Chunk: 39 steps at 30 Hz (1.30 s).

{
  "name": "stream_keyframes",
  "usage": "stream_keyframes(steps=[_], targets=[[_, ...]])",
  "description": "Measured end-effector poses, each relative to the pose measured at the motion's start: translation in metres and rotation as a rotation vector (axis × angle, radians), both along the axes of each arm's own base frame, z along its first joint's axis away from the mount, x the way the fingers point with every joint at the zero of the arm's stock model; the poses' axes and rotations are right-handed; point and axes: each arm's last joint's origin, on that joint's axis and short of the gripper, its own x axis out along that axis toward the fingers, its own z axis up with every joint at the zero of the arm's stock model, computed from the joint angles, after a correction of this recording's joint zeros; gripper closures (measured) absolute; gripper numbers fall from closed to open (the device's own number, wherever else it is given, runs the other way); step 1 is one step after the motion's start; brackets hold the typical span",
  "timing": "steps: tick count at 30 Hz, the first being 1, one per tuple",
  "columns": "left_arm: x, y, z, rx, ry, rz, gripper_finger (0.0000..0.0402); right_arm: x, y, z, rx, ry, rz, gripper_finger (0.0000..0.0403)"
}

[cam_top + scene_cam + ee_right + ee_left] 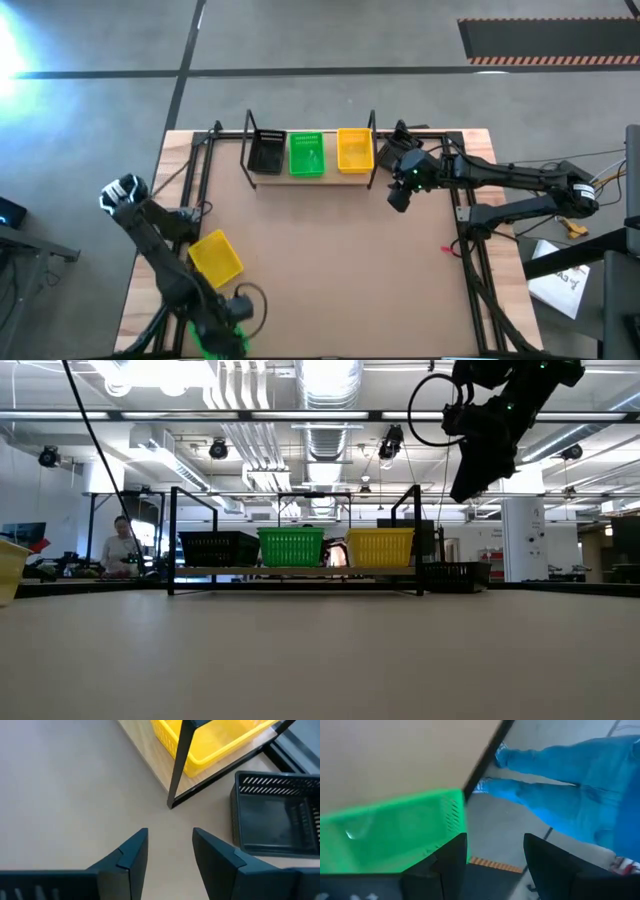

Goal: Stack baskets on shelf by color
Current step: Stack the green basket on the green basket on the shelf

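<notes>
A: Eyes on the shelf (310, 178) along the bench's (330, 260) far edge. It carries three baskets in a row: a black basket (266, 155) at the left end, a green basket (306, 155) in the middle, a yellow basket (354, 150) at the right end.

B: From the low camera they sit side by side on the plank, between the black wire uprights. And the right claw (398, 196)?

A: It hangs in the air just off the shelf's right end, fingers (131, 855) parted with nothing between them. Its wrist camera looks down on the shelf's corner post, with the yellow basket beyond it.

B: There's another black basket (277, 815) in that wrist view, resting on the bench right beside the shelf's end.

A: Yes, near the bench's far right corner. Now the left side: a second yellow basket (215, 257) sits tilted near the bench's left edge, toward the front.

B: And the left claw (228, 335) is down at the front edge, beside a second green basket (395, 837).

A: Its fingers (451, 860) are apart. Both fingers are clear of that green basket's wall. A person's legs in blue trousers (570, 795) stand beyond the bench edge.
</notes>
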Motion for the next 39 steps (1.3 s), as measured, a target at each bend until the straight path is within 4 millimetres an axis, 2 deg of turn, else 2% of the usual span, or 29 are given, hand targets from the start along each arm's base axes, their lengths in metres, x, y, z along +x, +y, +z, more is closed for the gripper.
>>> stream_keyframes(steps=[5, 11, 21, 31, 35, 39], targets=[[0.002, -0.033, -0.025, -0.1, 0.135, 0.158, 0.0222, 0.0, 0.0, 0.0, -0.028, 0.015, 0.041, 0.0263], [0.002, -0.048, -0.039, -0.185, 0.273, 0.204, 0.0221, 0.0, 0.0, 0.0, -0.061, 0.033, 0.091, 0.0273], [-0.007, -0.053, -0.043, -0.179, 0.339, 0.147, 0.022, 0.0, 0.0, 0.0, -0.092, 0.05, 0.136, 0.0285], [0.0, -0.059, -0.081, -0.06, 0.356, 0.201, 0.0221, 0.0, 0.0, -0.001, -0.089, 0.056, 0.136, 0.0281], [0.011, -0.048, -0.085, 0.002, 0.288, 0.276, 0.0221, 0.0, 0.0, -0.001, -0.089, 0.056, 0.136, 0.0287], [0.022, -0.024, -0.082, 0.12, 0.239, 0.328, 0.0221, 0.0, 0.0, -0.001, -0.092, 0.056, 0.139, 0.0289]])
